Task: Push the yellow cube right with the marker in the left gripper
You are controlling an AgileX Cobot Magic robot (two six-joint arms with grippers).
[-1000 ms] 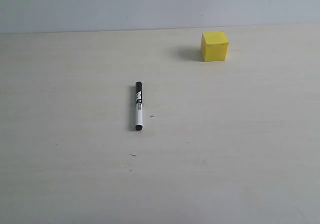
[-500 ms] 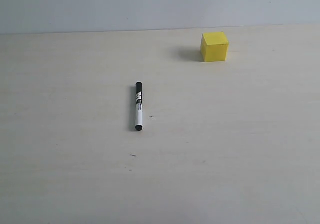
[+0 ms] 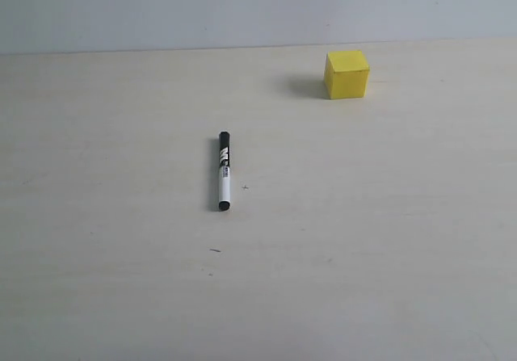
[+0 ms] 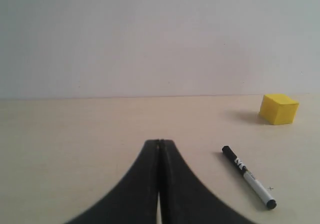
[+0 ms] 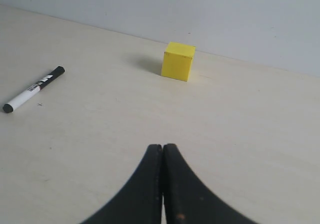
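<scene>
Your left gripper [image 4: 160,144], jaws pressed together and empty, faces the marker [image 3: 224,171] lying loose on the desk [image 3: 388,240], well apart from the yellow cube [image 3: 346,74]. The marker looks light, stiff and likely to roll; grasp its barrel mid-length.

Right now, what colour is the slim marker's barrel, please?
The barrel of the slim marker is white; clearest in the left wrist view.
</scene>
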